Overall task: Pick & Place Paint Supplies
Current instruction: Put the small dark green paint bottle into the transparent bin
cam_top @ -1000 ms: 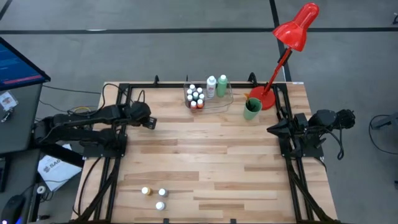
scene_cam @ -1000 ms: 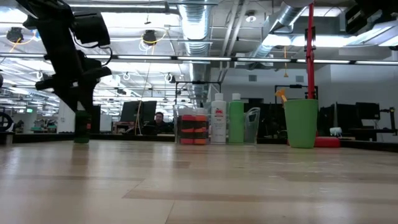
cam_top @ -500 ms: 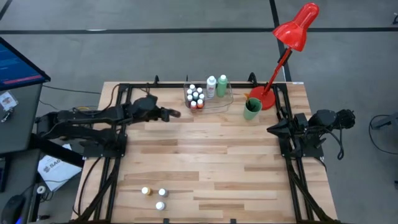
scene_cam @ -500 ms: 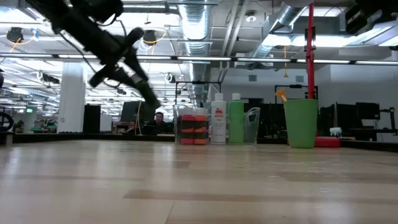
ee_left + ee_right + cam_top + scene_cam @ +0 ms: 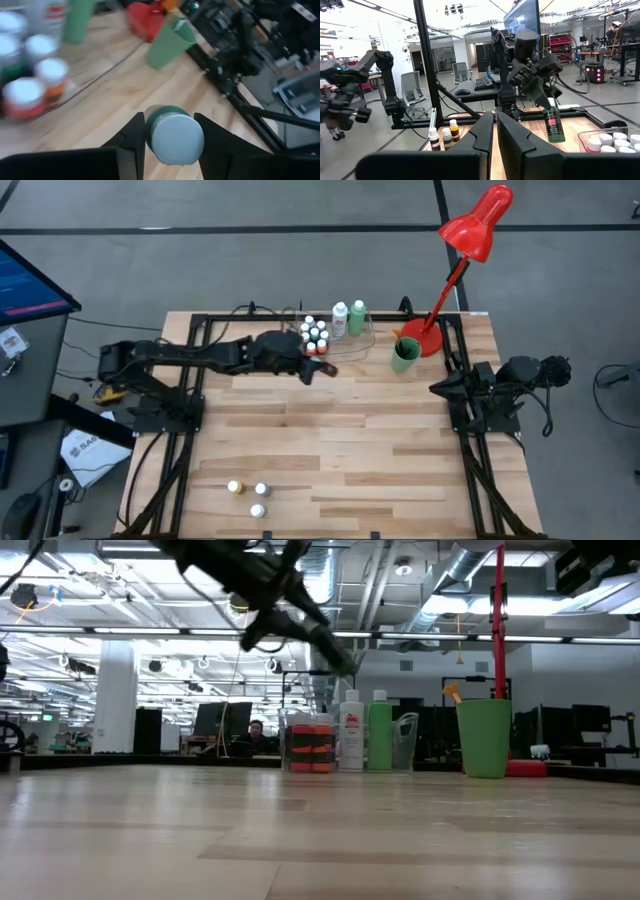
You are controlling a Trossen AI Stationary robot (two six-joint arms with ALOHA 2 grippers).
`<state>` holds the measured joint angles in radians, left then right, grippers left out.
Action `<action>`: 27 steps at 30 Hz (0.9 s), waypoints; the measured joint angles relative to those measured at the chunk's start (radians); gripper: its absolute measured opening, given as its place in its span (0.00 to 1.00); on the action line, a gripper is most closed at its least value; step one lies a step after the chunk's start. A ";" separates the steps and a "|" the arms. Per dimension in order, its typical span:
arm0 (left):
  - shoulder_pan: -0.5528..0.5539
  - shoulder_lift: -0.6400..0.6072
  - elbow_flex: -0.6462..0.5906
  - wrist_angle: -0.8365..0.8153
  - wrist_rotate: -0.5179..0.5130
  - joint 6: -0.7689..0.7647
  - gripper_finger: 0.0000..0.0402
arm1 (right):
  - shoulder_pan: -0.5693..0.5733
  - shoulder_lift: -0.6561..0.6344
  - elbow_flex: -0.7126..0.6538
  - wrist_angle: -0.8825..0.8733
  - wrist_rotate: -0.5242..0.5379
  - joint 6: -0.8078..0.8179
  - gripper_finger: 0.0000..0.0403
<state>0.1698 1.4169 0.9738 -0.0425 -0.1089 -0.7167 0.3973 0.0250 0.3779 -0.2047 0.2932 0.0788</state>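
Overhead, table-level, two wrist views; clear tray (image 5: pixel 335 338) perhaps shared.

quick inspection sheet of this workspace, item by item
surface: wooden table, light planks, dark frame rails at its sides
job's things: small white-capped bottles and two taller bottles, white and green, grouped in the clear tray at the far edge; three small bottles stand apart at the near edge
clutter: green cup beside the red lamp
grippers: left gripper is holding a small green bottle, raised above the table near the tray; right gripper is shut and empty, parked at the table's right side
cables: cables run along the far left rail
surroundings: monitor to the left; a person sits far back in the low view
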 joint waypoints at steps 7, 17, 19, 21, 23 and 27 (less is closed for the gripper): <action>-0.024 0.148 0.146 -0.002 0.039 0.068 0.28 | 0.000 0.000 0.000 0.000 0.000 0.000 0.05; -0.040 0.322 0.310 -0.005 0.073 0.133 0.28 | 0.000 0.000 0.000 0.003 0.000 -0.112 0.05; -0.046 0.355 0.349 -0.043 0.073 0.158 0.28 | 0.000 0.000 0.000 0.003 0.000 -0.111 0.05; -0.046 0.379 0.382 -0.121 0.074 0.172 0.28 | 0.000 0.000 0.000 0.003 0.000 -0.084 0.05; -0.046 0.399 0.404 -0.171 0.075 0.193 0.28 | 0.000 0.000 0.000 0.004 0.000 -0.029 0.05; -0.040 0.426 0.423 -0.220 0.073 0.220 0.28 | 0.000 0.000 0.000 0.014 0.000 0.086 0.05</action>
<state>0.1301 1.8431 1.3965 -0.2622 -0.0360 -0.4964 0.3969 0.0254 0.3779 -0.1909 0.2935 0.1651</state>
